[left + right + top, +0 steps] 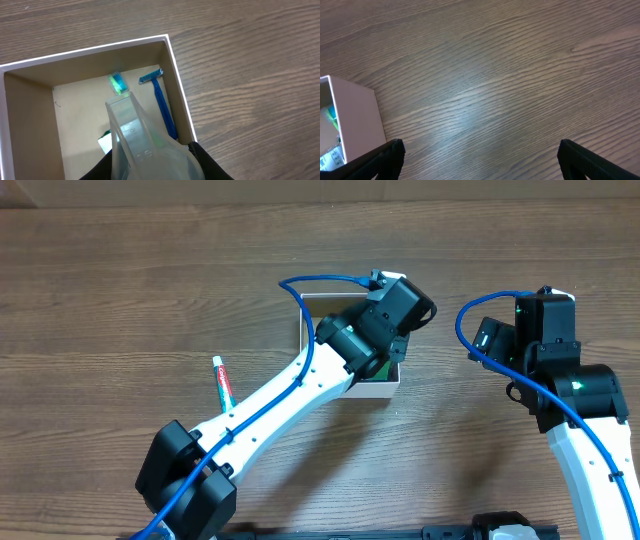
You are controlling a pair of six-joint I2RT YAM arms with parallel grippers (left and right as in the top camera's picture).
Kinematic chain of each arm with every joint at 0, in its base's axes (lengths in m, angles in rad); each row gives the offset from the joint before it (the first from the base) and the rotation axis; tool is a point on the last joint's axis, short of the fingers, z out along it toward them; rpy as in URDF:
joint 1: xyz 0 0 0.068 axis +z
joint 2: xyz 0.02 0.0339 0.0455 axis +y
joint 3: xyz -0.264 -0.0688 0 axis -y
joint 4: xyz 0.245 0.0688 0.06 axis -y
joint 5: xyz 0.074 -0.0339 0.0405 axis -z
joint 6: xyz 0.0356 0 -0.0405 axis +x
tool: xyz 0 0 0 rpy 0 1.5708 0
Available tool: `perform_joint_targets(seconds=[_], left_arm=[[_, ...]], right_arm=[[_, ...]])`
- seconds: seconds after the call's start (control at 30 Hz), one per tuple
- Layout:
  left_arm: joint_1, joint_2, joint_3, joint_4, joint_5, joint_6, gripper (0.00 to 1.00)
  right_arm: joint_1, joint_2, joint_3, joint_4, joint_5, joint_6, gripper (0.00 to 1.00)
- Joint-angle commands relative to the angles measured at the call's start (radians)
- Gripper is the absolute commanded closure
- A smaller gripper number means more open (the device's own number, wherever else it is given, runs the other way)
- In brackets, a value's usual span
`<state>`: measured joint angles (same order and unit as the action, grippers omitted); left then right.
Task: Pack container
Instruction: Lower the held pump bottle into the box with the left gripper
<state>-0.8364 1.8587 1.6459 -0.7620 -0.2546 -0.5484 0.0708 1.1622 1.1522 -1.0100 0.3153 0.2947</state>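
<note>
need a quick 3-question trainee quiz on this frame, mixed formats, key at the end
1. True or false: the blue razor lies inside the container.
2. Where is the white and red tube? A) in the container. B) on the table, to the left of the container. C) between the right gripper's fingers.
3. Fill in: the jaws of the right gripper stand ____, with nothing between them.

Key: 1 true. 2 B. 3 open.
</note>
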Motion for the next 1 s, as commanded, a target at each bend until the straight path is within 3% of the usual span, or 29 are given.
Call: perform_joint_targets(seconds=[0.0,0.37,0.63,0.97], left_arm=[[-0.008,-0.031,0.003,0.001,0.011,0.001,0.68],[-0.01,-0.031,-0.087,0.006,0.022,-0.01,0.69],[-0.017,-0.031,-0.1,0.006,0.111,-0.01,0.66],[-0.022,-0.034,-0.099,-0.012,0.008,-0.005,0.68]], right_arm=[[-0.005,-0.002,0.019,0.005,0.013,0.006,0.0],[-0.005,-0.002,0.019,0.005,0.013,0.006,0.0],[-0.005,-0.002,0.019,0.005,0.013,0.006,0.0],[-0.005,-0.002,0.019,0.005,0.013,0.006,0.0]])
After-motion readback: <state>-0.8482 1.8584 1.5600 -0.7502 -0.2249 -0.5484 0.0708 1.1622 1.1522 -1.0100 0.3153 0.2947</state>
